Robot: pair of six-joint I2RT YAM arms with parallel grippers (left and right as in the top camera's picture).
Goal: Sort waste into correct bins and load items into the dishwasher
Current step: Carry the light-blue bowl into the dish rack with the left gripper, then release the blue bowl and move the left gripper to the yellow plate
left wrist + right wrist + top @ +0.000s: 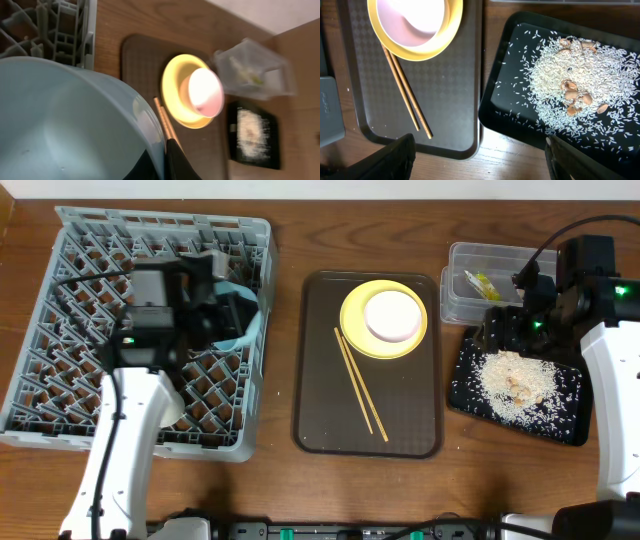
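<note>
**L claw held blue bowl over rack; R claw wide & empty**

L claw (162,164) was clamped tight on the rim of the blue bowl (65,115), w/ one finger (179,162) outside the wall and the other inside. From above, the bowl hung tipped over the right part of the grey dish rack (160,222), near its right rim. Couldn't tell whether it touched the pegs.

R claw (480,167) stood wide w/ nothing btwn its fingers (395,160). It hung above the spot where the brown tray (365,85) & the black tray (500,95) lay side by side, close but apart.

On the brown tray, the yellow plate (352,332) sat at the far end w/ the white bowl (393,315) upright on it. The chopsticks (360,385) lay together on a slant, top ends at the plate's rim, running toward the tray's near right corner.

The black tray held a heap of rice (570,75) w/ a few brownish bits (575,92) in it & stray grains around. The clear tub (465,305) stood just behind the black tray, w/ the green-&-yellow wrapper (481,284) inside.
</note>
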